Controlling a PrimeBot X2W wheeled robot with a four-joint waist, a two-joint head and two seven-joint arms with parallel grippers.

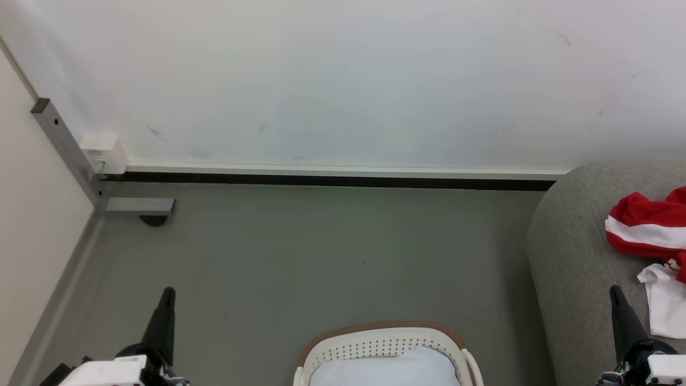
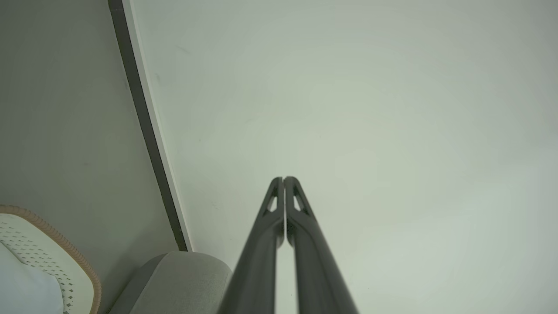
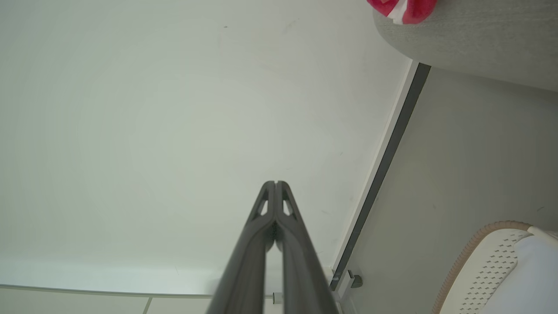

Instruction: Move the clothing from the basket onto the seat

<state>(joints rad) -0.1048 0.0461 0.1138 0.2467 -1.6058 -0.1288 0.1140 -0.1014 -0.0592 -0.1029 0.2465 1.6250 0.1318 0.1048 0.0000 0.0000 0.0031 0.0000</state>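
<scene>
Head view: wall box (image 1: 104, 151), metal rail (image 1: 64, 145) beyond basket (image 1: 375, 344).

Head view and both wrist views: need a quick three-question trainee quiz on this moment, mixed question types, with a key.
1. True or false: the red clothing lies on the seat.
2. Pick one. What shows inside the visible part of the basket? A) red garments B) a white cloth C) a gripper
3. Fill in: the left gripper and the right gripper both have their fingers ___, with nothing between them.

Key: 1 true; 2 B; 3 shut.
</scene>
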